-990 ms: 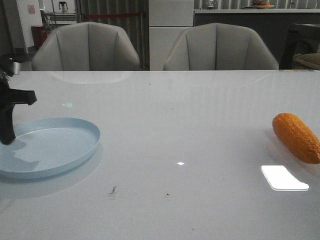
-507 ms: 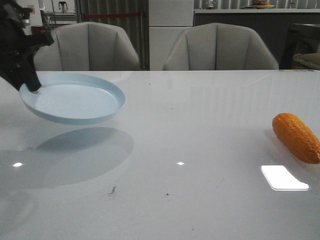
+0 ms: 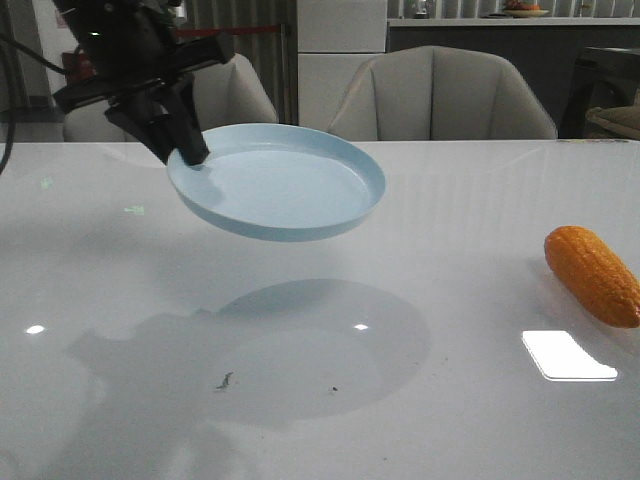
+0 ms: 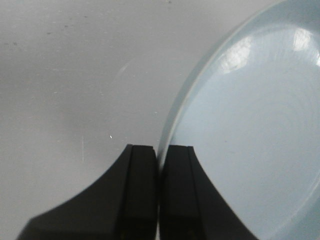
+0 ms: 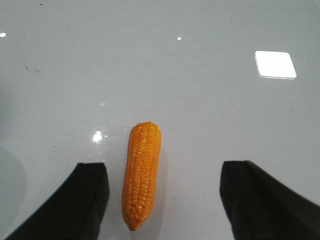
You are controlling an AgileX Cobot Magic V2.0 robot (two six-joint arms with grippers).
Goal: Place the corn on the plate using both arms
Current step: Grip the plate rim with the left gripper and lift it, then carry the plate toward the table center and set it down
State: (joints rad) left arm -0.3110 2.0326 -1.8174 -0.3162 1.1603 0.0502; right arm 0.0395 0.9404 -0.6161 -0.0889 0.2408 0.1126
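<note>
Our left hand pinches the pale blue plate by its rim, holding it above the counter to receive the corn cob, which lies on the table, well away from our right hand's spread fingers.

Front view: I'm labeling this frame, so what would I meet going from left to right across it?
Left tool, pinching the rim → pale blue plate, held above the table → orange corn cob, lying on the table at the far right.
</note>
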